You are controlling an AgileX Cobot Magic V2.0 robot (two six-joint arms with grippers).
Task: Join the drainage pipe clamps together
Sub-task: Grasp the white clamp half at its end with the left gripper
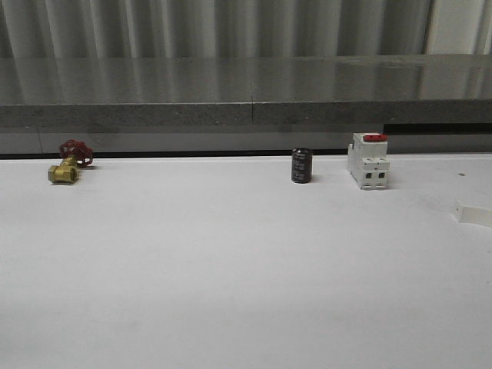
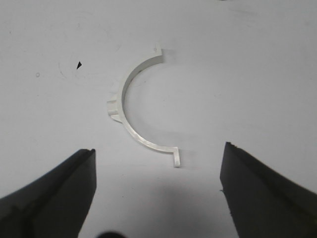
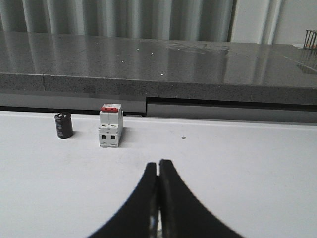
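Observation:
One drainage pipe clamp (image 2: pixel 116 107), a white half-ring with flat tabs at its ends and mid-arc, lies flat on the white table in the left wrist view. My left gripper (image 2: pixel 159 148) hangs open over it, its dark fingers (image 2: pixel 74 178) spread wide on either side of the clamp's nearer end tab, and nothing is held. My right gripper (image 3: pixel 159 162) is shut, its fingers pressed together above bare table, pointing towards the back ledge. I cannot make out anything held between them.
At the back of the table stand a white breaker with a red switch (image 1: pixel 368 161), a black cylinder (image 1: pixel 301 165) and a brass valve with a red handle (image 1: pixel 66 164). A small white piece (image 1: pixel 473 214) lies at the right edge. A grey ledge (image 1: pixel 246 92) runs behind.

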